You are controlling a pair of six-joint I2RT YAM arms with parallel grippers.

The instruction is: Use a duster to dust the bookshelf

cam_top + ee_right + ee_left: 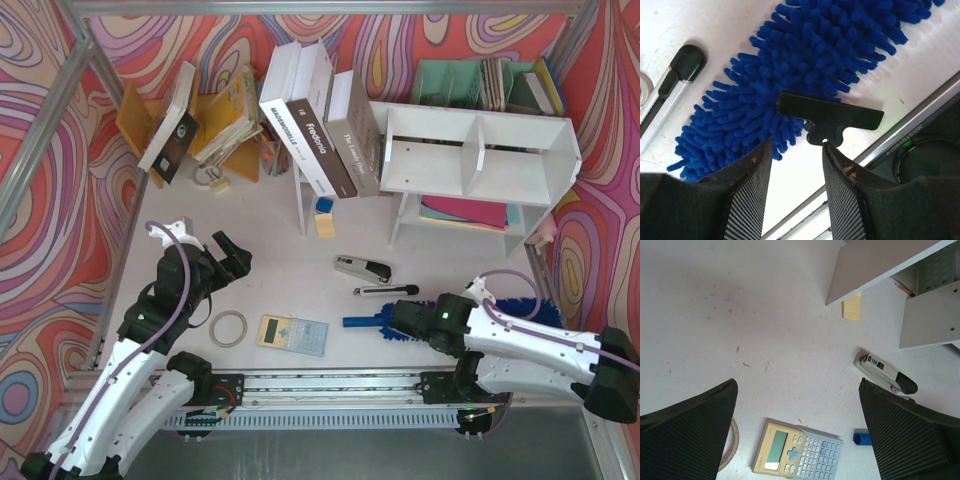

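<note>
The duster (815,65) lies on the tabletop (280,280), near right, well short of the bookshelf (478,150). The right claw (795,147) hovers over its fluff, jaws part-open and empty; closing here may catch only loose fibres, which could slip. The left claw (797,384) gapes wide.

Overhead view: a fixed camera high above and behind the robot looks steeply down on the whole white table (290,240). The left arm (150,320) and right arm (530,345) enter from the bottom edge, and a patterned wall (400,35) runs along the top.

Left wrist view: looks down on the table from a moderate height, with the left gripper (797,385) framing the bottom corners. It shows a calculator (797,457), a stapler (885,372) and the edge of a tape roll (731,445). All three also appear in the lower middle of the overhead view.

Right wrist view: sits very close to the table, looking past the right gripper (796,145). The duster (810,75) and a utility knife (670,82) fill the picture, and both also show overhead beside the right arm.
</note>
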